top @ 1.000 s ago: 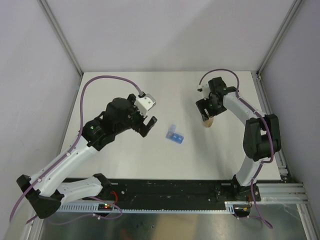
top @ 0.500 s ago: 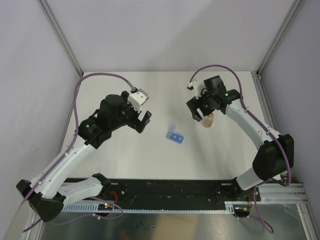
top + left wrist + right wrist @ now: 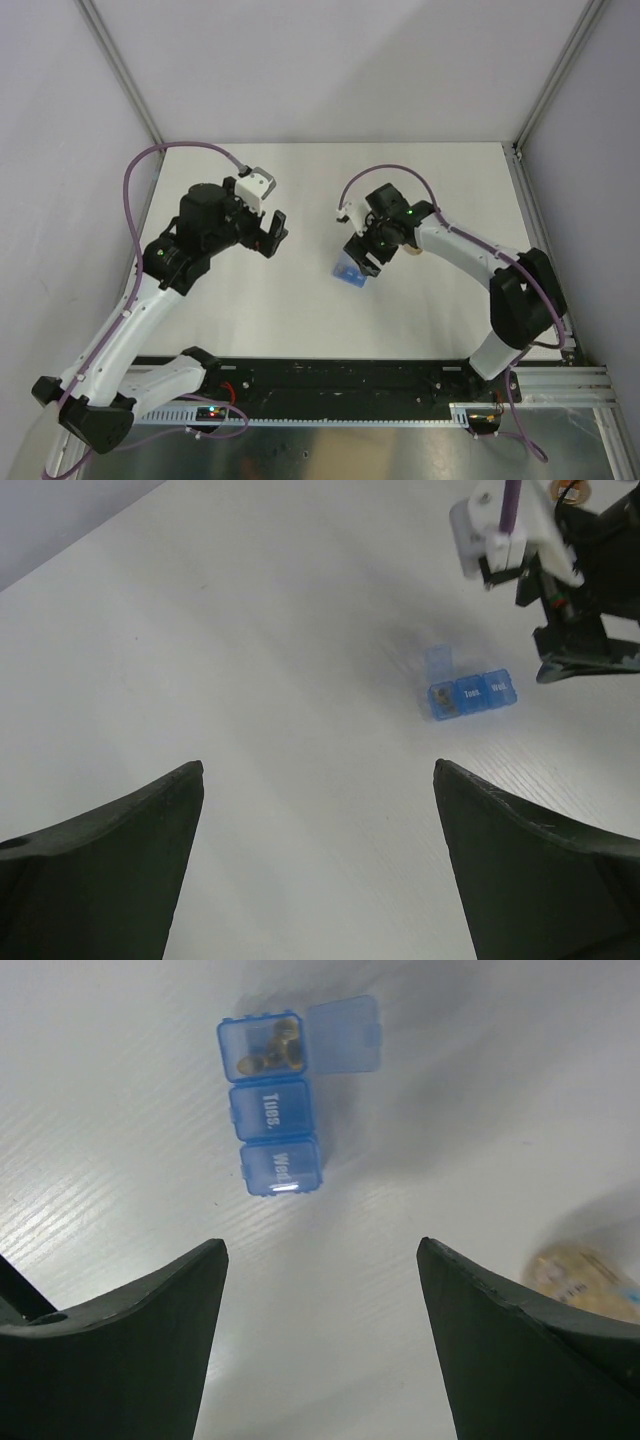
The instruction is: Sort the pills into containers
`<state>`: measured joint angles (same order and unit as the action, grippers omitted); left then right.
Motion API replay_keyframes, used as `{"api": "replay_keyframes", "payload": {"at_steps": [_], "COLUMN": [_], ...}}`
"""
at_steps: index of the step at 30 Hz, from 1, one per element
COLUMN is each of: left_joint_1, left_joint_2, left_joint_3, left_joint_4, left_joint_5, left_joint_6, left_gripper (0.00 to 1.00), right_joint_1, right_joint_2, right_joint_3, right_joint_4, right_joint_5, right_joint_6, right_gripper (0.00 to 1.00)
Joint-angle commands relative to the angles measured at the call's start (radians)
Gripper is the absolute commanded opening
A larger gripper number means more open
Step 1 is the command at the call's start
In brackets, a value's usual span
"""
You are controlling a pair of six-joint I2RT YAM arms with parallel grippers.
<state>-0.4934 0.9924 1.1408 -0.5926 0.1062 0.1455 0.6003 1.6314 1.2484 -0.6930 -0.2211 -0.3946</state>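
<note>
Glossy blue plastic pill box on a matt white table.
You see translucent, smooth, shiny plastic on the box; the table shows a fine wood-like grain, faintly rough; the right gripper's fingers look like dull, matt black plastic.

Surface: white table, matte, with a faint wood grain.
Item 1: light-blue pill box, a short strip of three square compartments, lying flat near the table's middle.
Lids: the end compartment is open, its lid folded out sideways. The two marked "Tues." and "Wed." are shut.
Contents: small tan pills in the open compartment.
Item 2: amber-brown bottle, on the table to the right of the box and apart from it. It is blurred, so its attitude is not determinable.
</note>
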Motion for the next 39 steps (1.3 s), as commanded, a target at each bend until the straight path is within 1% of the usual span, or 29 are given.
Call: {"api": "replay_keyframes", "payload": {"at_steps": [1, 13, 29, 39], "left_joint_1": [0.021, 0.026, 0.032, 0.033], "left_joint_2": [-0.022, -0.005, 0.009, 0.011], "left_joint_3": [0.010, 0.003, 0.002, 0.002], "left_joint_4": [0.019, 0.018, 0.019, 0.019], "left_joint_5": [0.034, 0.053, 0.062, 0.066], "left_joint_6": [-0.028, -0.035, -0.034, -0.034], "left_gripper": [1.00, 1.00, 1.00, 1.00], "right_joint_1": [0.031, 0.059, 0.077, 0.094], "right_joint_2": [0.047, 0.164, 0.220, 0.234], "right_joint_3": [-0.019, -0.037, -0.037, -0.043], "right_joint_4": [0.067, 0.126, 0.150, 0.155], "right_joint_5": [-0.010, 0.002, -0.006, 0.001], "right_joint_6": [-0.013, -0.010, -0.011, -0.006], "right_gripper": [0.82, 0.80, 0.75, 0.68]}}
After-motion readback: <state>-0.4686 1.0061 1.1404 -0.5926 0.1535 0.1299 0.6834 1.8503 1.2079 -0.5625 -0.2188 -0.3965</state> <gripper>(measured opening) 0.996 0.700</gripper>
